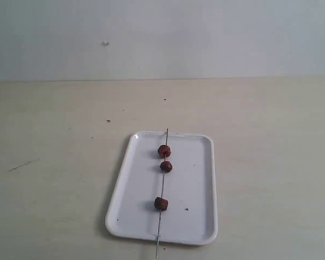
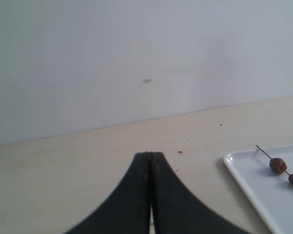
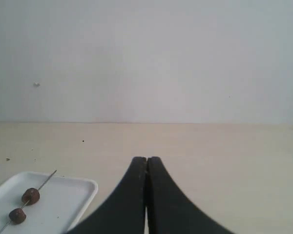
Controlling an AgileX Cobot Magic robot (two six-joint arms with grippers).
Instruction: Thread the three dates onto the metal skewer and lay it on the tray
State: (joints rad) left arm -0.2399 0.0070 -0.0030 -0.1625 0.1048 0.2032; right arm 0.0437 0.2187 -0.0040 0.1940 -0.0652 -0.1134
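We see the metal skewer (image 1: pixel 162 187) lying on the white tray (image 1: pixel 197 184), its long axis along the tray's long side. Its far tip reaches the far rim and its near end overhangs the near rim. The three dates (image 1: pixel 166 167) sit threaded on it, two close together and one apart. Bare tray flanks the skewer, with wide table (image 1: pixel 271 162) around. The left gripper (image 2: pixel 150 156) and right gripper (image 3: pixel 146 160) have their jaws pressed together, empty, beside the tray.

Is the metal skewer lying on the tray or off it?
On it. The metal skewer lies lengthwise on the tray, three dates threaded, near tip overhanging the rim.
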